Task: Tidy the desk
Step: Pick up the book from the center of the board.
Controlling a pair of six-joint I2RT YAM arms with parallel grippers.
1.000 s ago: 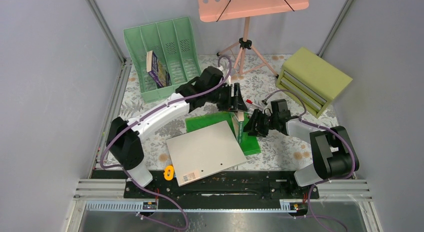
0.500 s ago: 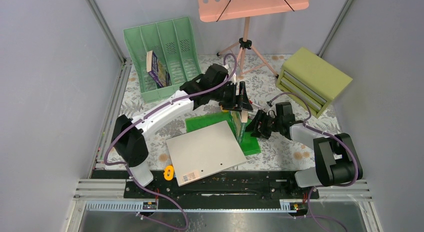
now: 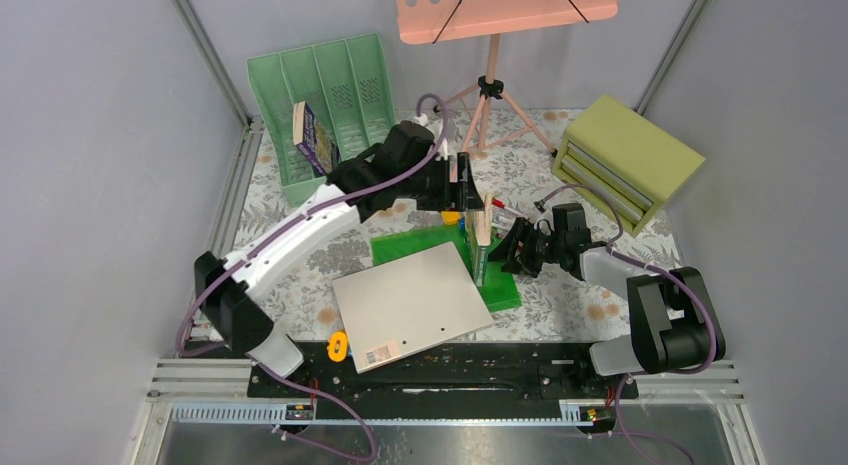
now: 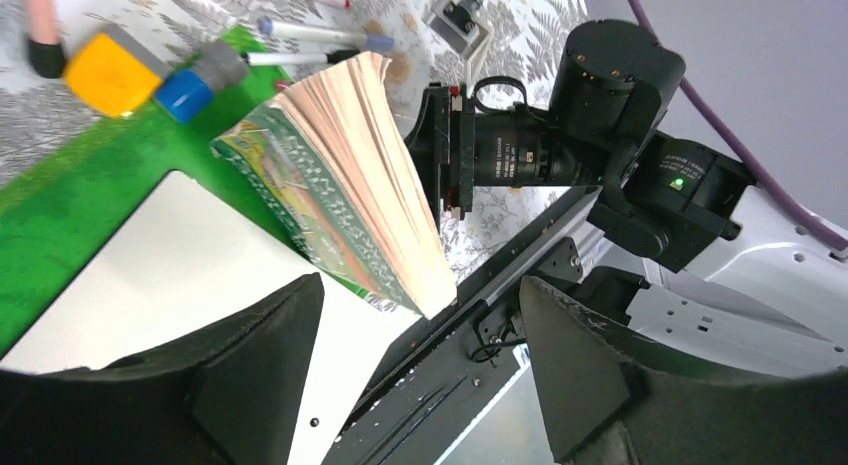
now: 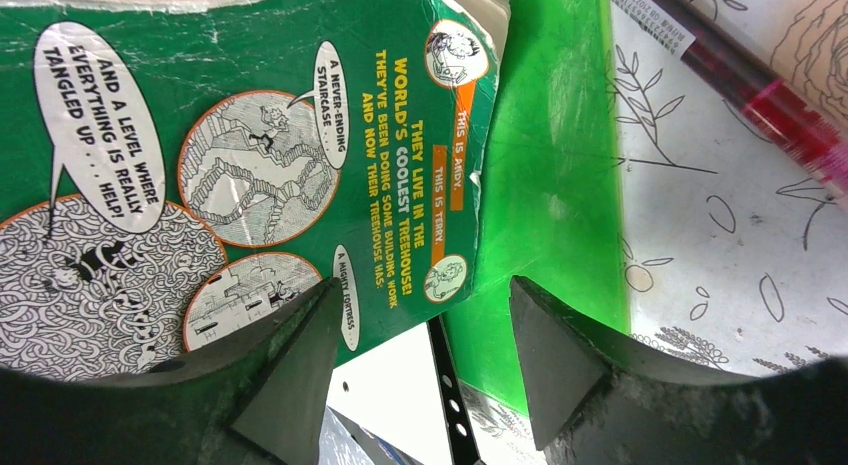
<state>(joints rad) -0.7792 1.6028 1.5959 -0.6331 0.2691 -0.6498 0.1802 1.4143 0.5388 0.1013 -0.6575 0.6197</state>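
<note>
From the overhead camera, the desk (image 3: 572, 288) fills the floor of the cell, a square top under pale cloth printed with ferns and flowers, with metal rails along its edges. At its far left corner stands a green slotted plastic file rack (image 3: 325, 95) with one purple book (image 3: 315, 137) leaning in a slot. At the far right corner sits an olive drawer box (image 3: 625, 155); I cannot see inside it. Near the middle, a glossy green sheet (image 3: 405, 247) lies flat, with a stiff grey board (image 3: 410, 305) overlapping it toward the near edge. A paperback (image 3: 482, 240) stands on edge on the sheet, between my left gripper (image 3: 468, 190) and right gripper (image 3: 505, 247).

On the left wrist camera, the left gripper (image 4: 420, 285) is spread wide, its fingers clear of the paperback's (image 4: 350, 175) fanned, yellowed pages. A yellow block (image 4: 110, 75) and a blue cap (image 4: 190, 90) sit at the sheet's far edge, with pens (image 4: 310, 30) just beyond on the cloth.

On the right wrist camera, the right gripper (image 5: 425, 285) is also spread wide and holds nothing, facing the paperback's creased green cartoon cover (image 5: 250, 155). A red pen (image 5: 770, 95) lies on the cloth.
</note>
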